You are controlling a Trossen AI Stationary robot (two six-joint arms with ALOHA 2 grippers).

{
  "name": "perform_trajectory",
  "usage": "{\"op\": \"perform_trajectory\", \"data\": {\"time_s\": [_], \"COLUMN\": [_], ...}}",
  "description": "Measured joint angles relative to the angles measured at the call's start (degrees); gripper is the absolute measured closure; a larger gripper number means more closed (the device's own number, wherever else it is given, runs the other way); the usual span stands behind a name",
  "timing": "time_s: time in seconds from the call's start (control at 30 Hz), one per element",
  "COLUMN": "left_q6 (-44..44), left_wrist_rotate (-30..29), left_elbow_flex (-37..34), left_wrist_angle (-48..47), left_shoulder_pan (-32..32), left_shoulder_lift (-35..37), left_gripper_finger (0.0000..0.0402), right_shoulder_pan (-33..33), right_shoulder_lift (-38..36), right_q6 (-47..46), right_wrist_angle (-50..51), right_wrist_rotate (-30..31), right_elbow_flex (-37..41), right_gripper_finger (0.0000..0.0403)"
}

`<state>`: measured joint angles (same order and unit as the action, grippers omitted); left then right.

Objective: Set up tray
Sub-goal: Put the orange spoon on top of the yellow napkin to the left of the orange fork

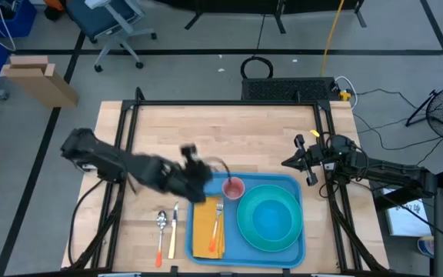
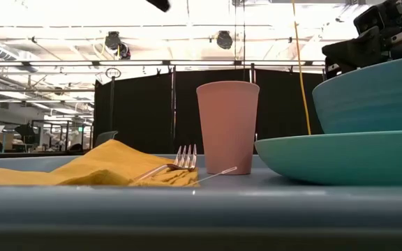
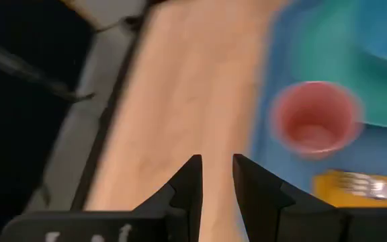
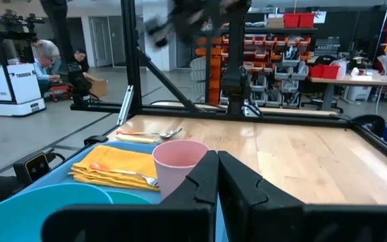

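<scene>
The blue tray (image 1: 294, 238) lies at the table's near edge. On it, a turquoise bowl (image 1: 271, 217) sits in a turquoise plate (image 2: 340, 157), and a pink cup (image 1: 233, 188) stands upright at its far edge, just left of the middle. A yellow napkin (image 1: 205, 228) lies along its left side with a fork (image 1: 217, 223) on top. My left gripper (image 1: 204, 185) hovers just left of the cup over the tray's far left edge, open by a narrow gap (image 3: 213, 181) and empty. My right gripper (image 1: 289, 162) is shut and waits past the tray's far right corner.
A spoon (image 1: 161, 225) with an orange handle and a knife (image 1: 173, 231) with a pale yellow one lie on the bare wood left of the tray. Bare wood covers the table's far half. Black frame posts stand along the left and right edges of the table.
</scene>
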<state>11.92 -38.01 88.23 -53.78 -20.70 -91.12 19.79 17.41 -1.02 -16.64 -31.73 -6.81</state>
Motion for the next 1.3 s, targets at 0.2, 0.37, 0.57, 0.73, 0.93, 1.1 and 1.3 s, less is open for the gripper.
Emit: {"op": "perform_trajectory", "data": {"time_s": [0.2,0.37,0.57,0.73,0.93,1.1,1.3], "left_q6": [24.20,59.78,82.22,90.30,97.92,99.11,100.27], "left_wrist_rotate": [-3.47,8.15,19.58,23.61,29.80,32.86,30.82], "left_elbow_flex": [-10.81,-29.39,-41.17,-41.38,-37.31,-33.33,-29.36], "left_wrist_angle": [-9.30,-9.35,-0.38,4.81,5.14,5.11,9.14], "left_shoulder_pan": [2.09,0.42,-7.33,-12.84,-19.19,-22.69,-24.92], "left_shoulder_lift": [15.78,26.70,26.34,22.04,14.14,8.29,3.95], "left_gripper_finger": [0.0314,0.0314,0.0314,0.0314,0.0314,0.0313,0.0264], "right_shoulder_pan": [-0.02,0.00,-0.02,-0.01,0.00,-0.02,0.00], "right_shoulder_lift": [0.05,0.54,0.85,1.15,1.29,1.33,1.29], "right_q6": [0.29,0.01,-0.87,-0.92,-1.31,-1.32,-1.32], "right_wrist_angle": [1.65,2.17,3.13,-0.09,-2.75,-2.82,-4.48], "right_wrist_rotate": [-0.02,-0.04,-0.02,0.05,0.11,0.09,0.09], "right_elbow_flex": [0.00,0.00,0.72,2.86,3.57,3.69,3.76], "right_gripper_finger": [0.0403,0.0403,0.0403,0.0403,0.0403,0.0403,0.0403]}}
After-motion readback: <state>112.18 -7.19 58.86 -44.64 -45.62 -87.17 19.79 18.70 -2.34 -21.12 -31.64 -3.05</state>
